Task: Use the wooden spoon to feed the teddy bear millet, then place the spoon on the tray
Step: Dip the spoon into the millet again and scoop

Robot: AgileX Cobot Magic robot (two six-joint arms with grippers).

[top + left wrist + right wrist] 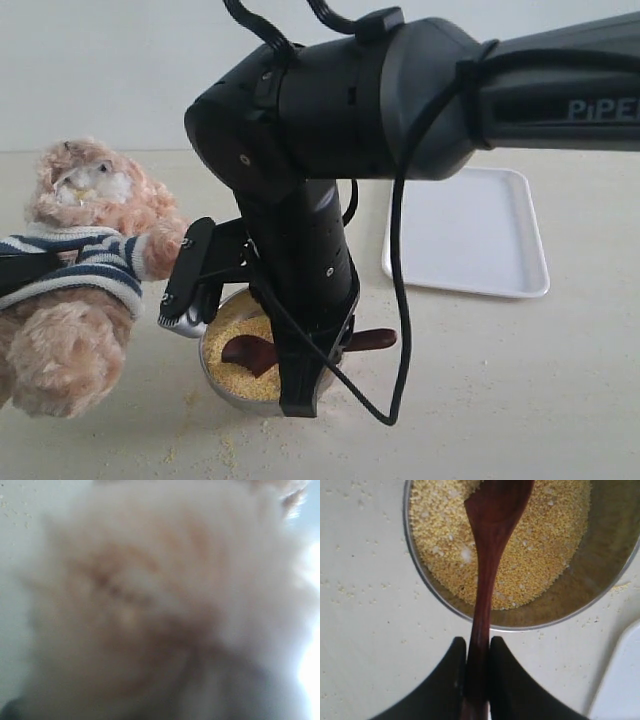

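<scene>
**Now: spoon in the millet, held by the right hand**

The right hand [477, 645] is seen clenched on the thin handle of the wooden spoon [487, 555], one finger pressed to each side. The grip is taken near the middle of the handle, and the end of it shows behind the fingers in the exterior view. Straight ahead of the fingertips, the spoon's oval bowl lies on the millet [530, 545], which is heaped in the metal bowl [600, 580]. Loose grains are scattered on the table [520, 400] around the hand.

The teddy bear [85, 270] is placed near one side of the right hand. The tray [470, 230] lies well apart on the opposite side, and nothing is seen on it.

A dark part taken to be the left hand [25, 272] lies across the bear's striped shirt. Its wrist view is filled with blurred fur, so it cannot be told whether it is clenched or released.

Handling, as judged:
- **Spoon:** it is taken to be light, stiff and smooth. With so narrow a handle, twisting between the fingers is possible.
- **Millet:** it is expected to pour off at any tilt, so the spoon's bowl should be kept level.
- **Bear:** it is soft and will yield if pushed.

The feeding step is judged to be under way. The spoon has not yet been put on the tray.
</scene>
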